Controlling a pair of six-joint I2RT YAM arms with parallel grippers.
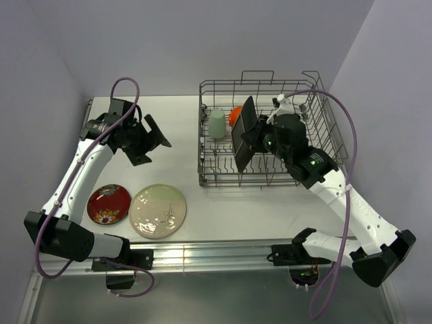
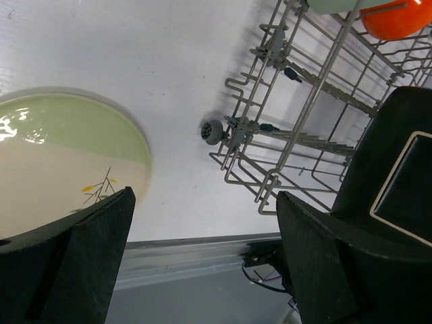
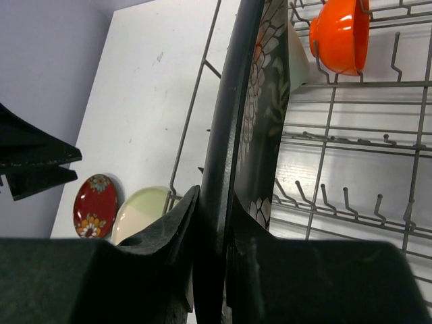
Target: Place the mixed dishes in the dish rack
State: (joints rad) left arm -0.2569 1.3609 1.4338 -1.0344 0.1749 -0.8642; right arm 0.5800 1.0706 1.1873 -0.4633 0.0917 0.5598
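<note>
The grey wire dish rack [image 1: 209, 177] stands at the right of the table. My right gripper [image 1: 251, 143] is shut on the black square floral plate [image 1: 243, 133], holding it on edge over the rack's left part; its flowered face shows in the right wrist view [image 3: 266, 88]. The pale green cup [image 1: 217, 123] and the orange bowl [image 1: 234, 115] sit in the rack's far left corner. The red flowered plate [image 1: 109, 204] and the cream leaf-sprig plate [image 1: 158, 210] lie flat at the front left. My left gripper [image 1: 156, 140] is open and empty, above the table left of the rack.
The rack's near-left corner with a small wheel [image 2: 213, 131] shows in the left wrist view. A metal rail [image 1: 216, 253] runs along the table's front edge. Grey walls close in the left, back and right sides.
</note>
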